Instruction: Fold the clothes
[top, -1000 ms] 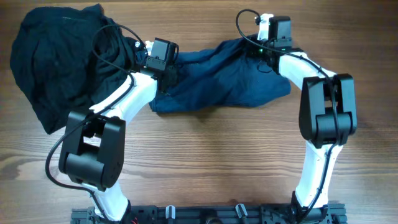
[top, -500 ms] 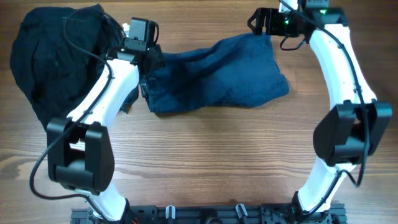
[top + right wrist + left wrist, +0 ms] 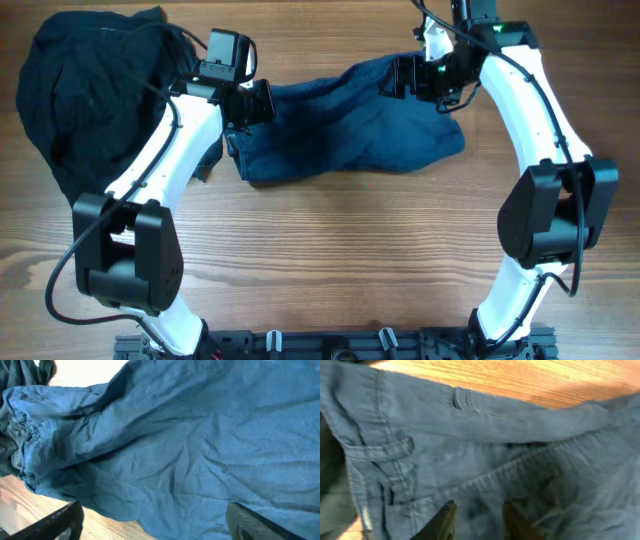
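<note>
The navy shorts are lying wrinkled on the counter, beside a black heap.
The right gripper is hanging wide open over one end; the left gripper is hovering above the waistband, fingers narrowly apart, and whether it is pinching cloth cannot be told.

No legible text, label, brand mark, number or sign found on any surface in any view.
</note>
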Motion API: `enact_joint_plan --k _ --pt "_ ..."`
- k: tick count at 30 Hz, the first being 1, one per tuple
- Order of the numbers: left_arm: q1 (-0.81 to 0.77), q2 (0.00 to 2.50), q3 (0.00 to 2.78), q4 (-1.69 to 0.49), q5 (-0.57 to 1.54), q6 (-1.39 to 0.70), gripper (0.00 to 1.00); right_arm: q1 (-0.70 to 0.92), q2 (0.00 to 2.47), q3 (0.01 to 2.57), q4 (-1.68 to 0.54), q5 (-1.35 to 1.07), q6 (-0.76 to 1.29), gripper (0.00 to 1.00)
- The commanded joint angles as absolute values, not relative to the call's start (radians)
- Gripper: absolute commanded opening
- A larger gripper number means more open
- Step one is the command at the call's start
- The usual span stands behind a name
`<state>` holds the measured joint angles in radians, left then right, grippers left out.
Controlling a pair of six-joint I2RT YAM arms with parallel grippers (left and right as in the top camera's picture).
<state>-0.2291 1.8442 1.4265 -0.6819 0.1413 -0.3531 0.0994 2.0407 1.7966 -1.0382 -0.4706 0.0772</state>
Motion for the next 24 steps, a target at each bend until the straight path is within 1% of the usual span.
enact_joint_plan --k 1,2,3,4,9,12,14,19,24 --pt "-0.255 1.831 1.433 -0.688 0.192 -0.347 0.04 0.102 2.056 1.755 -1.014 -0.472 0.078 0.79" --pt "-0.269 1.831 1.433 -0.689 0.181 -0.347 0.04 0.108 2.056 1.734 -0.997 -0.472 0.072 0.59" --pt "-0.277 1.831 1.433 -0.690 0.178 -0.348 0.04 0.112 2.056 1.713 -0.978 -0.472 0.070 0.33" --pt "-0.286 1.831 1.433 -0.689 0.165 -0.356 0.04 0.115 2.056 1.685 -0.954 -0.472 0.074 0.24" --pt "-0.291 1.831 1.433 -0.693 0.091 -0.434 0.04 0.115 2.067 1.546 -0.764 -0.422 0.162 0.05" --pt "-0.291 1.831 1.433 -0.697 0.068 -0.457 0.04 0.115 2.074 1.463 -0.667 -0.276 0.237 0.04" --pt "-0.291 1.831 1.433 -0.697 0.069 -0.457 0.04 0.115 2.074 1.446 -0.646 -0.179 0.249 0.04" --pt "-0.291 1.831 1.433 -0.697 0.060 -0.457 0.04 0.115 2.080 1.437 -0.647 -0.083 0.295 0.04" --pt "-0.291 1.831 1.433 -0.699 0.058 -0.457 0.04 0.115 2.080 1.334 -0.599 -0.051 0.344 0.04"
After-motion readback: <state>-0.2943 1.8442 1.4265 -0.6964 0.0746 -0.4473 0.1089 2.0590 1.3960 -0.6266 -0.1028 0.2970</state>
